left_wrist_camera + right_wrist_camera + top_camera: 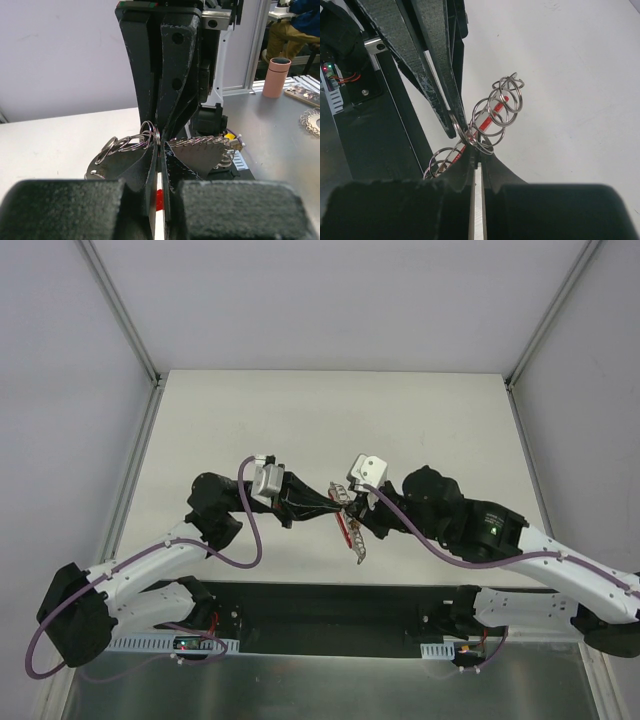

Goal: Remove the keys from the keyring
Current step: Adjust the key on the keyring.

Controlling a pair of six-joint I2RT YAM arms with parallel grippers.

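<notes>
My two grippers meet tip to tip above the middle of the table. Between them is the keyring (341,498), a chain of several silvery split rings (496,111). Its red plastic piece (351,531) runs along through the rings. My left gripper (158,144) is shut, pinching a ring (149,134) at its tips. My right gripper (476,148) is shut on rings too. A jagged silvery edge (200,142) lies along the left gripper's right finger; I cannot tell whether it is the keys. The red piece shows behind the rings (490,116).
The black base strip (330,615) runs along the table's near edge under the arms. Frame posts (120,310) stand at the back corners. A pink cup (276,77) stands on a metal bench beyond the table in the left wrist view.
</notes>
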